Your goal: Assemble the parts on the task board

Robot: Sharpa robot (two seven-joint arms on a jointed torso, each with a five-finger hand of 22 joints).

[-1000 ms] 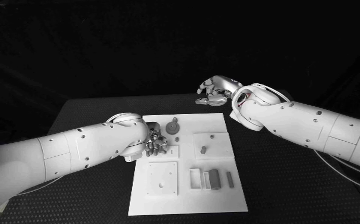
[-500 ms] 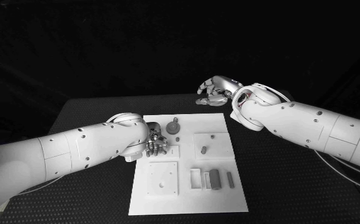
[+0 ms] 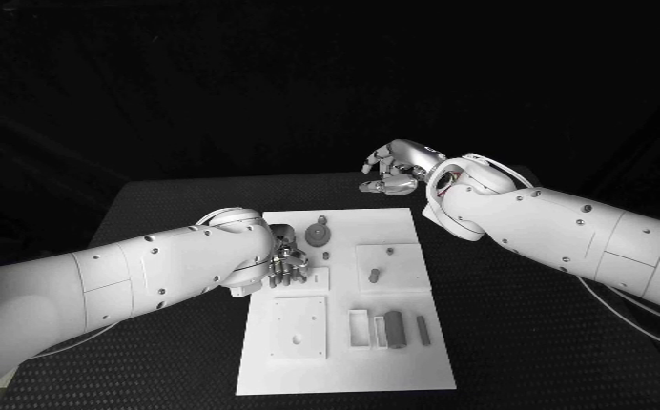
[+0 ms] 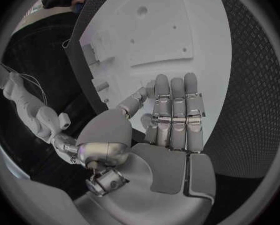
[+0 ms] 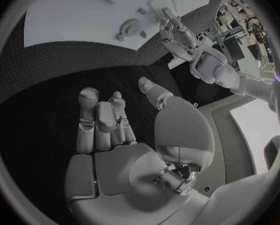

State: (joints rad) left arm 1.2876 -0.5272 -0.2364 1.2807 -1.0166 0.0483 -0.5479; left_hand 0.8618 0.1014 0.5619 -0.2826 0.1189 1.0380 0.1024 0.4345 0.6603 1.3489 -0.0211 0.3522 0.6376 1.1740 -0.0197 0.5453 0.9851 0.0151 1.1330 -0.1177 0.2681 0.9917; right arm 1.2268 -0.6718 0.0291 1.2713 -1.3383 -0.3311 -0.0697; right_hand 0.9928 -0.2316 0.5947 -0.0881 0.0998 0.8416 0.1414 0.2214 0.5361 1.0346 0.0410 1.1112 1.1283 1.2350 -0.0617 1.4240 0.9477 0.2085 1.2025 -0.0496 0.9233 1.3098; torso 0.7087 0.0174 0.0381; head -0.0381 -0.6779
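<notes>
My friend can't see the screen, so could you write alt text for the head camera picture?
A white rectangular task board lies on a black table, carrying small grey parts. The robot's silver left hand rests at the board's left edge, holding a small grey part, while its silver right hand hangs beyond the far edge, fingers curled, empty.

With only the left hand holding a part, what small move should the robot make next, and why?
Probably the left robot hand should ease toward the round part lying just beyond it on the task board. That hand hovers over the board's left edge with straight fingers, pinching a small grey part against the thumb, while the right robot hand waits, curled, off the board's far edge.
</notes>
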